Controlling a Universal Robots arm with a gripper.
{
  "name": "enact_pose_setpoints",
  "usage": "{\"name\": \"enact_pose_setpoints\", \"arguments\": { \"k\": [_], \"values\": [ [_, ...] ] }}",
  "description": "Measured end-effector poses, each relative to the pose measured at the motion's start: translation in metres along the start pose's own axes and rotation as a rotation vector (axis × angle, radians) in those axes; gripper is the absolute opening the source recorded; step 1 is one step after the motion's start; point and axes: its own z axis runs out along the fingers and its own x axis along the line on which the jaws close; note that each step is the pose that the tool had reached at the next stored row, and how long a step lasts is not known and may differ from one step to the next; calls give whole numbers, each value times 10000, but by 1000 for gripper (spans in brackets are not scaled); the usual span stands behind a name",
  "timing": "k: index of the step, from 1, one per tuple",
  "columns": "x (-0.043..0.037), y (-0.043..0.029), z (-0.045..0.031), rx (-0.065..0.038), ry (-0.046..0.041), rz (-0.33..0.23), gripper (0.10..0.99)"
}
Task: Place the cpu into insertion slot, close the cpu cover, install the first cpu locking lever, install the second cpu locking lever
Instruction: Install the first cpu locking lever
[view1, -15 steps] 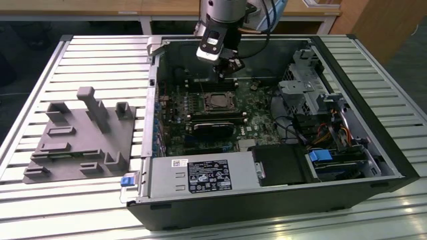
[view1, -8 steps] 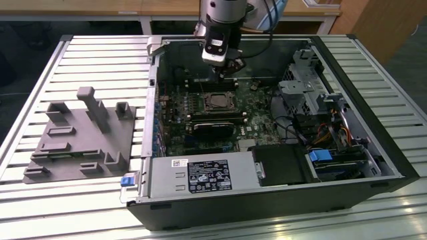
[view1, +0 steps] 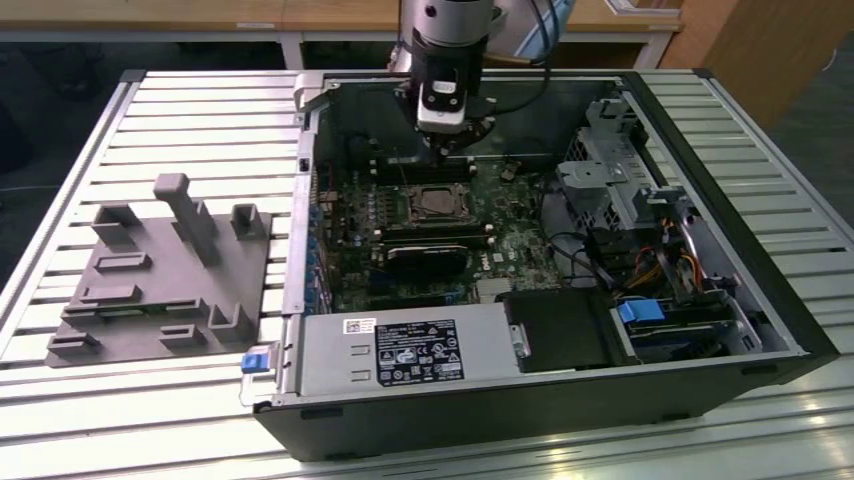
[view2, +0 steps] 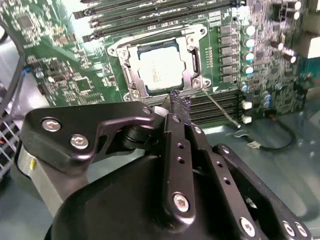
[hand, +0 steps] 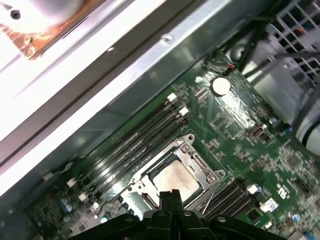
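Black tool (view2: 179, 104), fingertips pressed together with nothing between them, hangs just beside the insertion slot (view2: 129, 75) — the cpu (view2: 159, 70) lies inside it, the cpu cover (view2: 190, 62) down around it. One thin locking lever (view2: 220, 107) juts out from the slot's corner.

A ribbed metal table (view1: 200, 100) stands before pale wooden furniture (view1: 747, 40), above dark floor (view1: 40, 100).

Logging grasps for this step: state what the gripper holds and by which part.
Nothing. The black gripper has its jaws shut on nothing, tips near the silver-rimmed square socket, where the pale silver-grey square cpu lies.
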Motion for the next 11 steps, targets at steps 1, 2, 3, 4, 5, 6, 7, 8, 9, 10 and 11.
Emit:
{"name": "enact_pose_setpoints", "arguments": {
  "k": [1,2,3,4,5,6,7,8,9,10,11],
  "values": [
    [0,0,0,4,7,-186,106],
    [0,0,1,8,13,-365,106],
    [0,0,1,12,20,-540,106],
    [0,0,1,15,26,-718,106],
    [0,0,1,19,33,-912,106],
    [0,0,1,23,40,-1091,106],
    [0,0,1,27,46,-1266,106],
    [0,0,1,31,53,-1445,106],
    [0,0,1,34,60,-1623,106],
    [0,0,1,38,66,-1804,106],
    [0,0,1,41,72,-1983,106]
  ]
}}
